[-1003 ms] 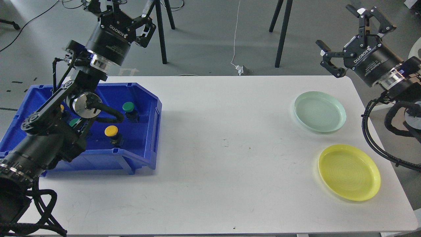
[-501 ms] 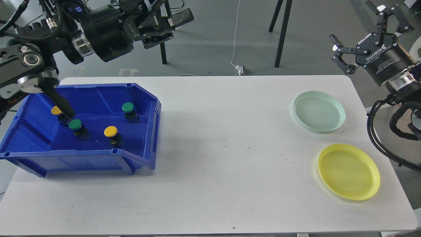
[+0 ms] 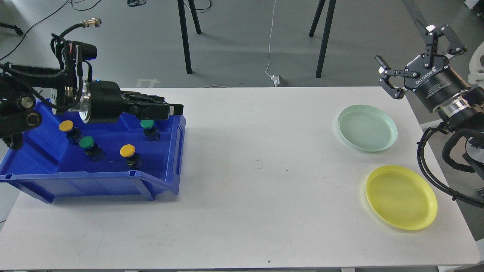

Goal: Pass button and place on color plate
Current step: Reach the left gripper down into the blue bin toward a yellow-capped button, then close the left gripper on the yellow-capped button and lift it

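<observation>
Two yellow-capped buttons and two green-capped buttons stand in the blue bin at the table's left. My left gripper slants downward over the bin's back right corner, just above the right green button, and holds nothing I can see. It is seen side-on, so its fingers overlap. My right gripper is open and empty, held in the air beyond the table's far right corner. A pale green plate and a yellow plate lie at the right.
The white table spans the view. Black tripod legs and a white cable with a plug are on the floor behind it. My right arm's cables hang beside the table's right edge.
My left arm has swung down from high above the bin, so its gripper now slants downward just over the bin's back right corner. My right gripper has shifted slightly, still open.
</observation>
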